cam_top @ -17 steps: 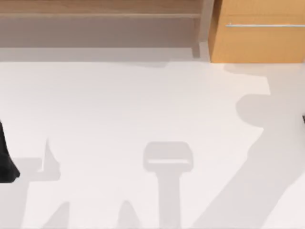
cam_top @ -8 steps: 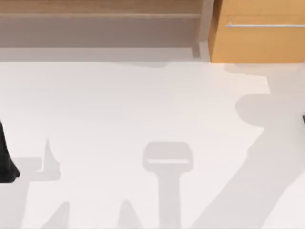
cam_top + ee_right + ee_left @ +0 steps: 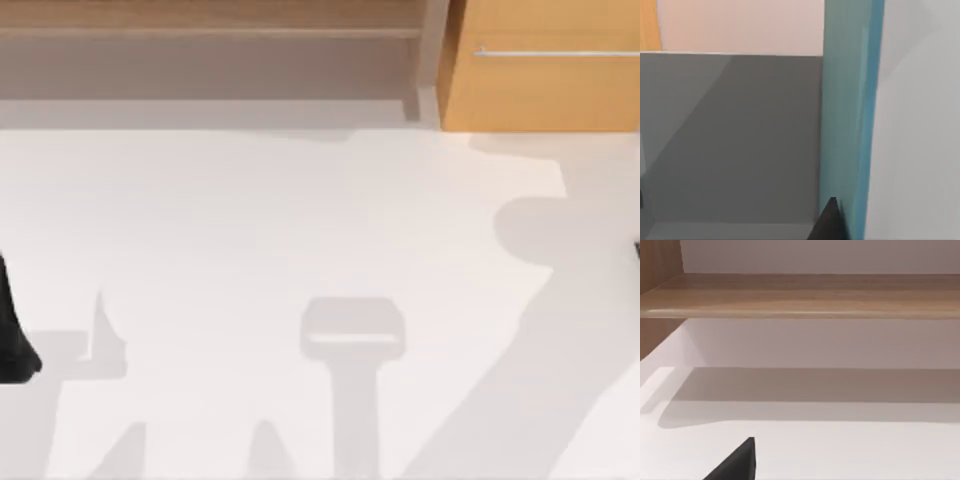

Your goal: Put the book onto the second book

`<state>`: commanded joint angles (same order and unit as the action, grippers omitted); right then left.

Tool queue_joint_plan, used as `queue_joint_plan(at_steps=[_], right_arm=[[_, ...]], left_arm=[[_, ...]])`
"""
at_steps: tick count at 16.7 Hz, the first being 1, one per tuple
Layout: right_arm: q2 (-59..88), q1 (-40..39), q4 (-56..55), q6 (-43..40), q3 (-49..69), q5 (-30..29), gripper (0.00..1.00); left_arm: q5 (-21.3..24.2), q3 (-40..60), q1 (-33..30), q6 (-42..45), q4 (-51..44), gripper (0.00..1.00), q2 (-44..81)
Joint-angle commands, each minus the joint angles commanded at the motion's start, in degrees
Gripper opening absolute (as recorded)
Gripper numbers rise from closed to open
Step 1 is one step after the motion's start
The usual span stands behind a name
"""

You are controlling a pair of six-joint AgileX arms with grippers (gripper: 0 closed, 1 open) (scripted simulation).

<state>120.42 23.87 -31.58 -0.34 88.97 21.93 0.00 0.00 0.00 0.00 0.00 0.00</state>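
Observation:
A teal book (image 3: 847, 115) stands upright in the right wrist view, seen edge-on in front of a grey surface. A dark part of my right gripper (image 3: 827, 224) shows right beside the book's lower end. Whether it touches the book I cannot tell. The second book is out of view. My left arm (image 3: 12, 340) is a black shape at the table's left edge in the top view. A dark tip of my left gripper (image 3: 735, 464) hangs over the white tabletop, with nothing near it. A sliver of my right arm (image 3: 636, 250) shows at the table's right edge.
A low wooden shelf (image 3: 210, 30) runs along the back of the white table (image 3: 300, 220). At the back right stands a wooden cabinet (image 3: 540, 70) with a metal handle. Arm shadows lie across the front and right of the table.

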Motion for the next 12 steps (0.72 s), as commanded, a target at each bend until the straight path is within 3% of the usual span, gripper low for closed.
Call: queue_joint_plan(at_steps=[8,12], right_arm=[[-2.2,0.2,0.8,0.1,-1.3,0.5,0.00],[-6.9,1.2,0.5,6.0,-4.1,-0.7,0.00]], left_arm=[[0.0,0.0,0.0,0.0,0.0,1.00,0.0],[0.0,0.0,0.0,0.0,0.0,1.00,0.0]])
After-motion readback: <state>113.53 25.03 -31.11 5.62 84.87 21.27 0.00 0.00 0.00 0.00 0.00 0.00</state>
